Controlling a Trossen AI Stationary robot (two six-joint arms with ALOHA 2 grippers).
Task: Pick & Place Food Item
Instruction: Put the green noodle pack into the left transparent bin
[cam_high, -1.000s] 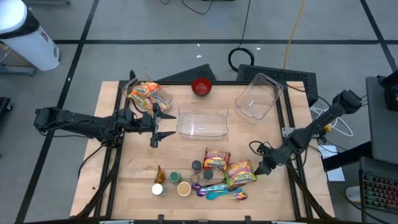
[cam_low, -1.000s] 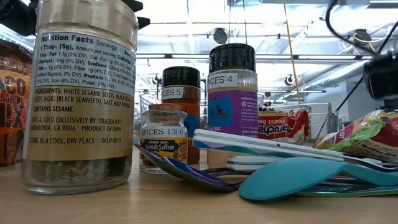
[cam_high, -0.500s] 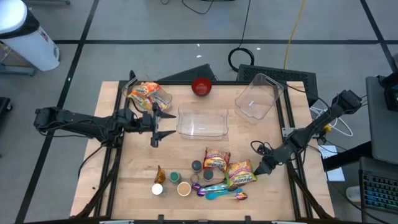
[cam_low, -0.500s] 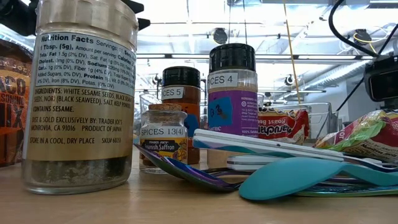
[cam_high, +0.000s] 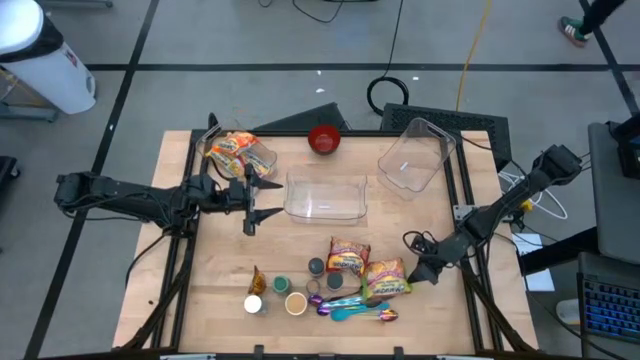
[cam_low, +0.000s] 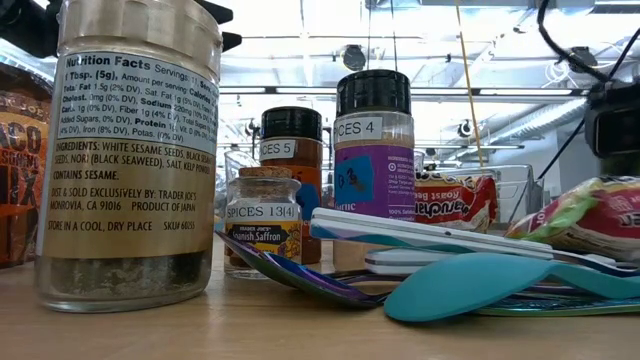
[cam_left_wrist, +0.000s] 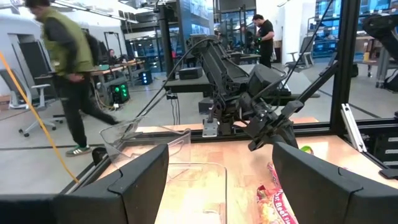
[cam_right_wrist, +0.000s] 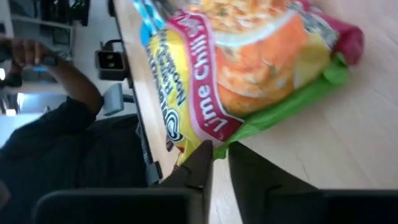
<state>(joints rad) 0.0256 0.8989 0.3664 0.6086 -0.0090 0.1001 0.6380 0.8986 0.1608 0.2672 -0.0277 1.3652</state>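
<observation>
A yellow, pink and green noodle packet (cam_high: 386, 279) lies flat on the table near its right front, next to a second packet (cam_high: 347, 256). My right gripper (cam_high: 413, 272) is at the first packet's right end, shut on it; the right wrist view shows the packet (cam_right_wrist: 249, 68) just beyond the fingers. A clear bin (cam_high: 326, 195) stands at the table's middle. My left gripper (cam_high: 250, 205) hangs open and level to the left of that bin, with nothing between its fingers (cam_left_wrist: 143, 180). My right gripper pinches the packet's green sealed edge (cam_right_wrist: 231, 138) at its right end between the two fingers (cam_right_wrist: 200, 163). The fingers slant down from the table's right side. The packet's body rests on the table.
Spice jars (cam_high: 295, 300) and coloured spoons (cam_high: 355, 310) crowd the front edge left of the packet. A tilted clear bin (cam_high: 412, 155), a red bowl (cam_high: 324, 139) and a bin of packets (cam_high: 240, 153) stand along the far side. People move in the room beyond.
My right gripper has tipped a little further down at the packet's right end. In the low view the packet's right end has bunched up and risen, while the rest of it stays on the table.
</observation>
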